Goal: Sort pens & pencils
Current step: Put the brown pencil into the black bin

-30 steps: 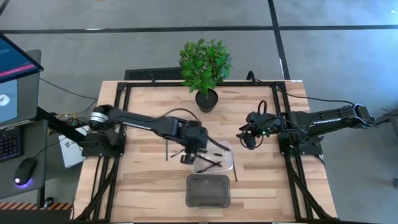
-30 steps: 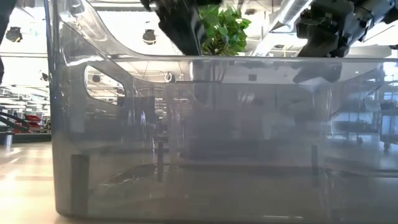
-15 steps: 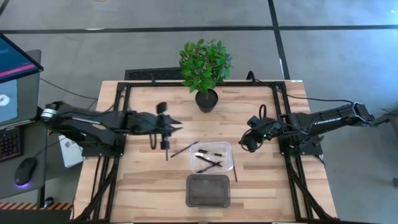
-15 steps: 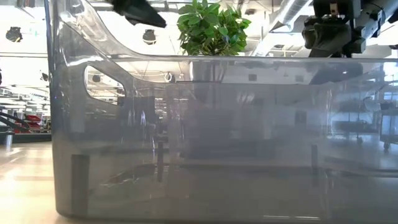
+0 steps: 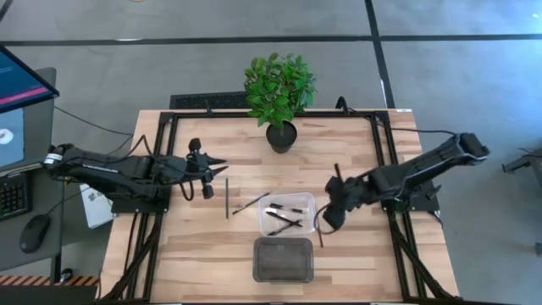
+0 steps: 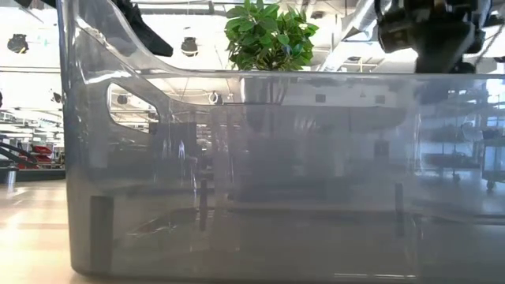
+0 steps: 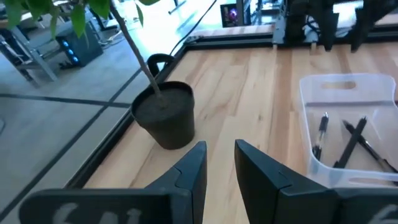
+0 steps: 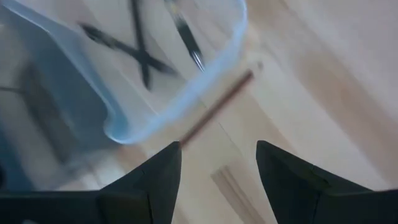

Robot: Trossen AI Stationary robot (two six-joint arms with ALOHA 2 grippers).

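Right wrist view showed the right gripper [image 8: 217, 165] spread apart above a pencil [image 8: 217, 107] beside the clear tray [image 8: 186, 93]; left gripper [image 7: 221, 163] hovered empty, fingers slightly apart.

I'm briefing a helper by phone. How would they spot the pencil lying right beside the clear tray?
Start at the potted plant on the wooden table, then drop down to the clear tray holding black pens. The reddish pencil lies on bare wood against that tray's right edge, below the right gripper; it is slimmer than the pens.

A potted plant [image 5: 279, 93] stands at the wooden table's [image 5: 195, 237] far edge, a monitor [image 5: 21, 102] on a separate desk to the left.
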